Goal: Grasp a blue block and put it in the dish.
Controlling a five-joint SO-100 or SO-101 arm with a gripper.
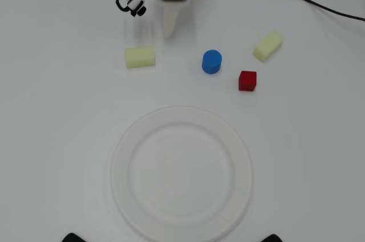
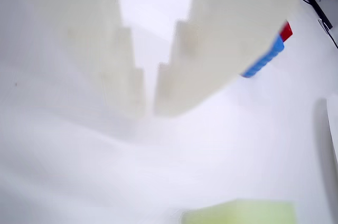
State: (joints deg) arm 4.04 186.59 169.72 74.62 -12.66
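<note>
The blue block (image 1: pixel 211 61) is a short blue cylinder standing on the white table, above the dish (image 1: pixel 181 219), a large round white plate in the lower middle. My gripper (image 1: pixel 169 34) hangs at the top of the overhead view, up and left of the blue block and apart from it. Its white fingers are together and hold nothing. In the wrist view the gripper (image 2: pixel 149 109) shows only a thin slit between the fingertips. A strip of the blue block (image 2: pixel 261 63) peeks out from behind the right finger. The dish's rim (image 2: pixel 334 129) shows at the right edge.
A red cube (image 1: pixel 247 80) sits just right of and below the blue block, and shows in the wrist view (image 2: pixel 285 31). One pale yellow block (image 1: pixel 140 57) lies left of the gripper tip and shows in the wrist view (image 2: pixel 237 212); another (image 1: pixel 268 45) lies at the right. A black cable (image 1: pixel 319 3) crosses the top right.
</note>
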